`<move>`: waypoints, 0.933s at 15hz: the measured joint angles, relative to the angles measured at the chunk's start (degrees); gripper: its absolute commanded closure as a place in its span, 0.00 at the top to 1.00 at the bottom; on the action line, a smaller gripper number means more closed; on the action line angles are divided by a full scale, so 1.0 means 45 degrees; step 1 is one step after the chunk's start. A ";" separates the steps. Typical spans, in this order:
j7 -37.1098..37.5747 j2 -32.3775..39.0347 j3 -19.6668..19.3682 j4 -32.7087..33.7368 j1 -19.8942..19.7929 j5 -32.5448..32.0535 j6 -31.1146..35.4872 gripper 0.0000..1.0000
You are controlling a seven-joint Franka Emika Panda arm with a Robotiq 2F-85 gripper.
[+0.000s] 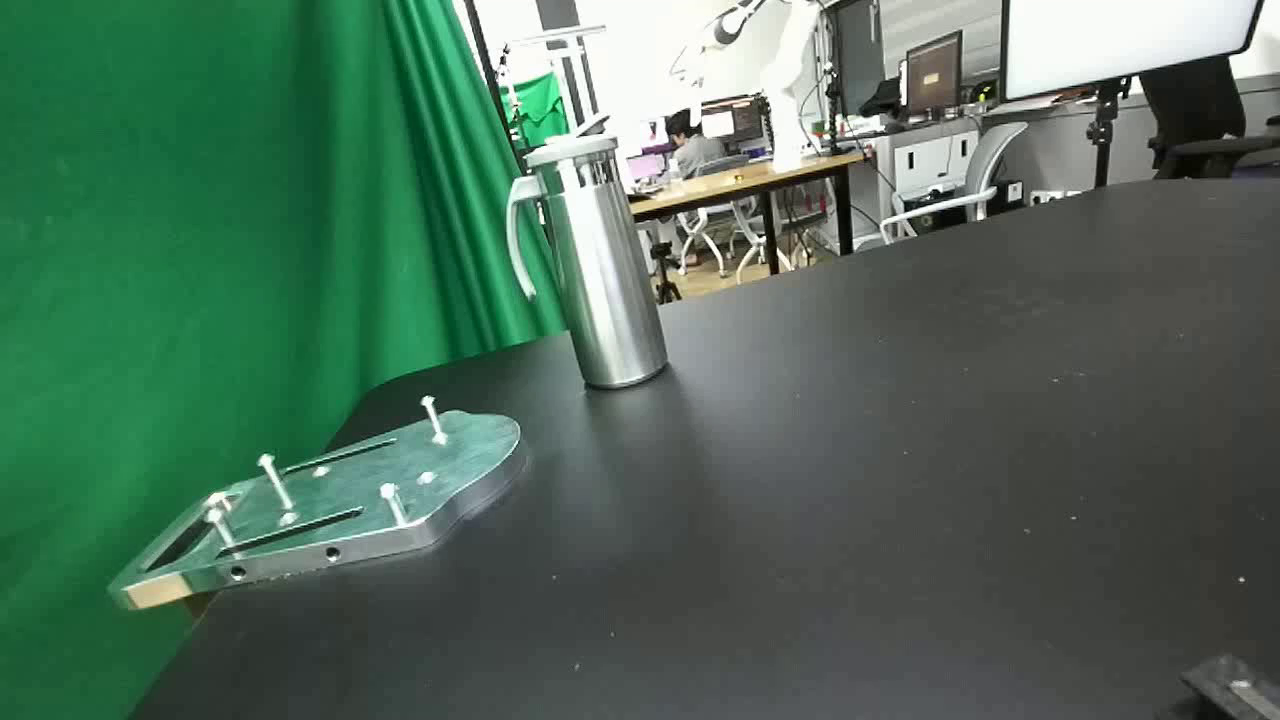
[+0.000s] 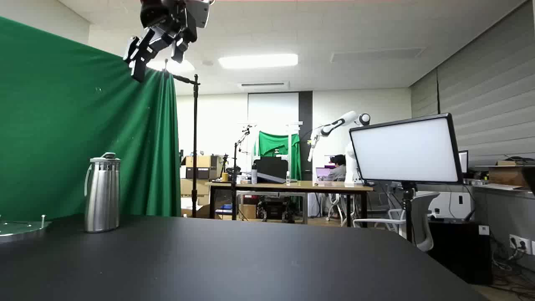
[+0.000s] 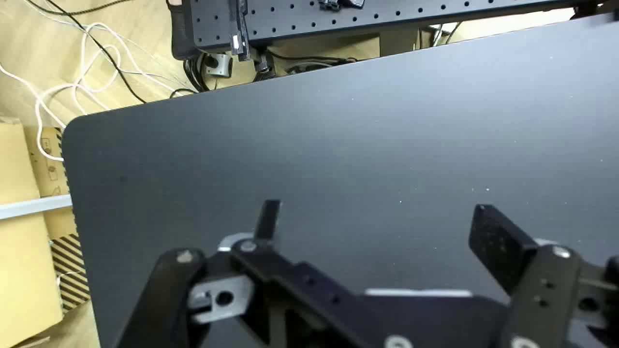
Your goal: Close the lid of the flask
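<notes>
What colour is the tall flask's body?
It's shiny silver-grey, like metal. The flask's body shows best in an exterior view.

Pincer (image 3: 378,216) blurry, cut off at btm edge (wrist view).

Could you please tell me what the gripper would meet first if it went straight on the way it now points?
Probably the flat black tabletop: in the wrist view, its surface shows between and beyond the parted black fingers, though the exact depth is unclear.
</notes>
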 measured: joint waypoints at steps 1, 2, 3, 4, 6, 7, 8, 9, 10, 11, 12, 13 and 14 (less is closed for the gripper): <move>0.0000 0.0006 -0.0001 0.0001 -0.0001 0.0000 0.0016 1.00; 0.0000 0.0005 -0.0001 0.0003 -0.0002 0.0000 0.0022 1.00; 0.0000 0.0005 -0.0001 0.0003 -0.0001 0.0000 0.0023 1.00; 0.0000 0.0005 -0.0001 0.0003 -0.0002 0.0000 0.0024 1.00; 0.0000 0.0005 -0.0001 0.0004 -0.0002 0.0000 0.0025 1.00; 0.0000 0.0005 -0.0002 0.0004 -0.0003 0.0000 0.0025 1.00; 0.0000 0.0005 -0.0001 0.0004 -0.0002 0.0000 0.0025 1.00; 0.0000 0.0005 -0.0001 0.0004 -0.0003 0.0000 0.0025 1.00; 0.0000 0.0005 -0.0001 0.0004 -0.0003 0.0000 0.0025 1.00; 0.0000 0.0005 -0.0001 0.0004 -0.0002 0.0000 0.0025 1.00; -0.0010 0.0016 -0.0005 0.0004 0.0028 -0.0013 0.0082 1.00; -0.0017 0.0060 -0.0005 0.0006 0.0102 -0.0012 0.0235 1.00; -0.0023 0.0162 0.0004 0.0036 0.0223 0.0003 0.0438 1.00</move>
